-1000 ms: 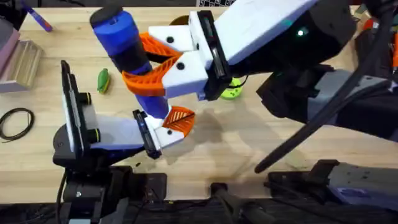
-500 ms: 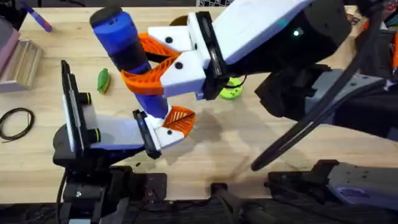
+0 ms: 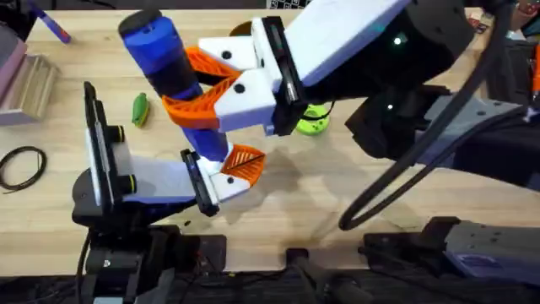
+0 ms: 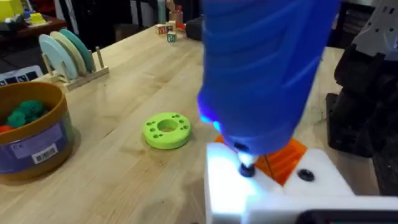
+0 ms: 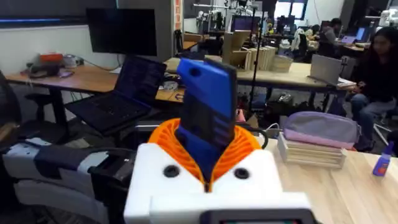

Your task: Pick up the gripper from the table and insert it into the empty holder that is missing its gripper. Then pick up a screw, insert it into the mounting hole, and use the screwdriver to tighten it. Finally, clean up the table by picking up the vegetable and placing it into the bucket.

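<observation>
**Screw going in, vegetable waiting**

The blue screwdriver [image 3: 173, 80] is standing tall, tip down on the white holder [image 3: 221, 186], and the left wrist view puts the metal tip right in a hole of that white block. The small orange gripper [image 3: 245, 160] sits seated in the holder, so I'd call the insertion step done, and the screw looks to be in the tightening phase, though I can't make out the screw itself under the tip.

The right gripper [image 3: 202, 89] has its orange fingers clamped round the screwdriver's barrel, holding it upright; the right wrist view shows the blue body squeezed between the ribbed pads. The left gripper [image 3: 211, 181] is the one being worked on, parked low near the table's front edge. I can't tell how far its jaws stand apart.

Further out, the green vegetable [image 3: 140, 108] lies on the wood, well apart from the bucket [image 4: 31, 134], which sits beside the green disc [image 4: 166, 129]. So cleanup remains, by my reckoning.
</observation>
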Controlling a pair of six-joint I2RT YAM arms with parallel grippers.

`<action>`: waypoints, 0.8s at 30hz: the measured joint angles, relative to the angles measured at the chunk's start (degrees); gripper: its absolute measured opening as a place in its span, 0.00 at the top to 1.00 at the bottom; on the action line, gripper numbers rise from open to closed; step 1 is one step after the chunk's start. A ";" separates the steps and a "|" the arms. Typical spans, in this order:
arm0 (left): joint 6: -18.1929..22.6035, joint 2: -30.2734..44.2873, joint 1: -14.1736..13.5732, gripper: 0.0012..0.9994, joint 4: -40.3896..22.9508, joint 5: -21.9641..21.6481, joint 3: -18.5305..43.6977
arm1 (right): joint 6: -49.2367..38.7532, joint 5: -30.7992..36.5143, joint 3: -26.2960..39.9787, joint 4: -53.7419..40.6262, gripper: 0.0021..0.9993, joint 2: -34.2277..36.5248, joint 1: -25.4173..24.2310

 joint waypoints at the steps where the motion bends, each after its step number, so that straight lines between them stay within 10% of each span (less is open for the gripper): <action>1: 0.00 -0.02 0.00 1.00 0.00 0.05 0.00 | 0.00 0.00 0.01 0.00 0.98 0.00 0.00; 24: 0.04 -0.02 0.00 1.00 0.00 0.22 0.00 | 0.09 -1.58 0.00 3.44 0.98 0.50 0.00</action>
